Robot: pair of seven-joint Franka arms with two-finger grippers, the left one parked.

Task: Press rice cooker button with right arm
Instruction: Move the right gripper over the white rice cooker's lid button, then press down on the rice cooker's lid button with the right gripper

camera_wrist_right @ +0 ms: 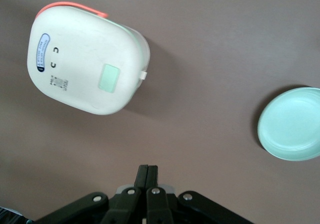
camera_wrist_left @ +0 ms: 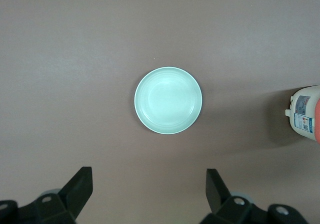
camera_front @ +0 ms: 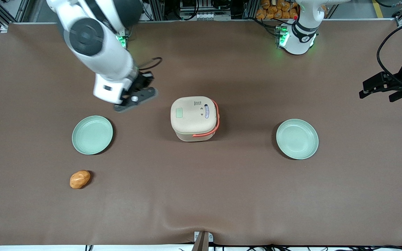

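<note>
The cream rice cooker (camera_front: 194,118) with an orange handle stands mid-table. Its pale green button (camera_front: 179,112) sits on the lid, on the side toward the working arm; the wrist view shows the cooker (camera_wrist_right: 85,64) and the button (camera_wrist_right: 109,78) too. The right arm (camera_front: 96,45) reaches in from the table's back edge. Its gripper (camera_front: 135,99) hangs above the bare cloth, beside the cooker toward the working arm's end and a little farther from the front camera. The gripper (camera_wrist_right: 148,170) is shut, its two fingers pressed together with nothing between them, clear of the cooker.
A pale green plate (camera_front: 92,135) lies near the gripper, closer to the front camera, also seen as a plate (camera_wrist_right: 292,124) from the wrist. A second green plate (camera_front: 297,138) lies toward the parked arm's end. An orange-brown potato-like lump (camera_front: 80,179) rests nearer the front edge.
</note>
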